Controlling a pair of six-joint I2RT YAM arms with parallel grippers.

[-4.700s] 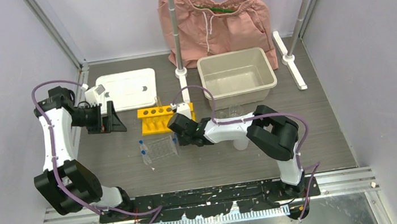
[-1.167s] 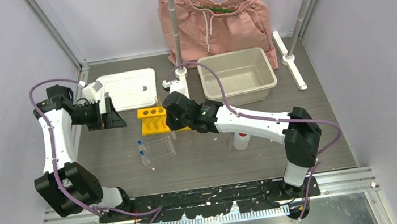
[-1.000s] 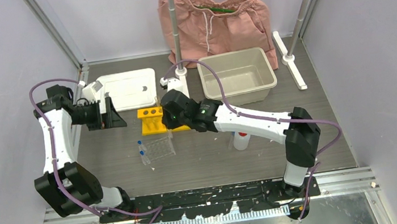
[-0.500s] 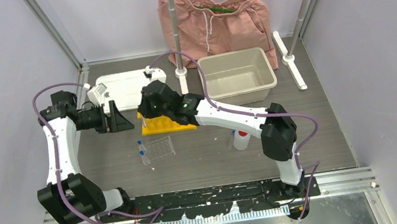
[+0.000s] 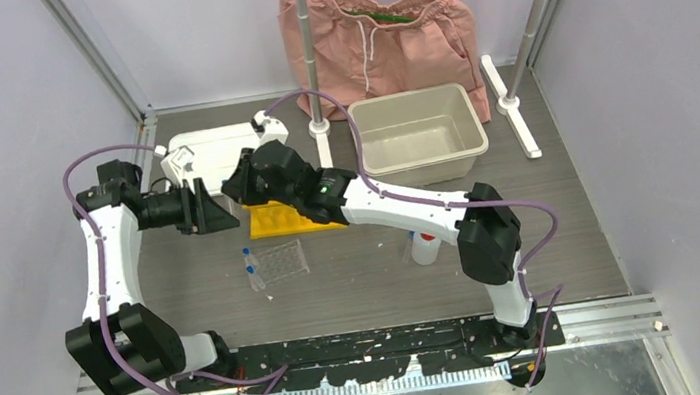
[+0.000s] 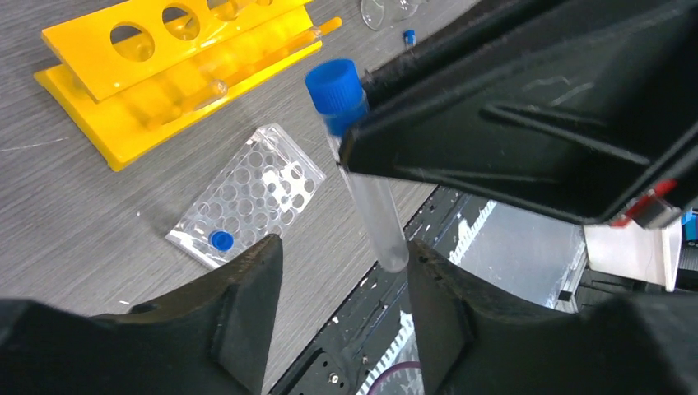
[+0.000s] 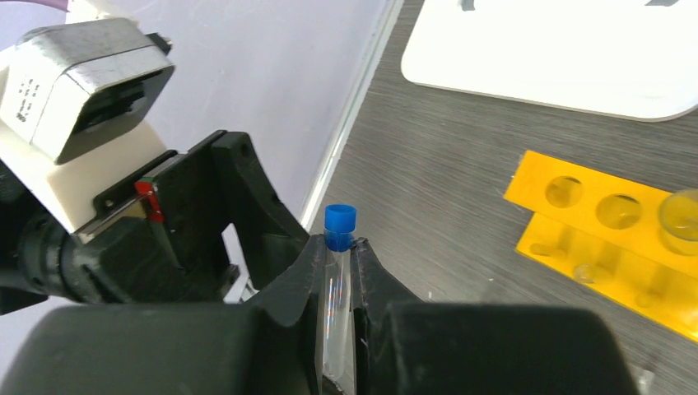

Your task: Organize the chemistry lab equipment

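Blue-capped tube (image 6: 374, 210) in right gripper (image 7: 339, 247) has reached left gripper (image 6: 342, 263).

Right gripper (image 7: 337, 251): black fingers (image 7: 304, 276) pinched on a clear plastic tube with blue screw cap (image 7: 337, 298), upright, cap above the fingertips. Close behind sits the black left gripper (image 7: 247, 210) with a white camera block; contact with the tube is unclear. To the right, a yellow holed plastic rack (image 7: 609, 247) lies on the grey wood-grain worktop (image 7: 444, 156), with a flat white tray (image 7: 568, 49) beyond.

Right pincer (image 7: 337, 247) with blue-capped tube (image 7: 338, 284) — now across at the left pincer (image 6: 342, 251).
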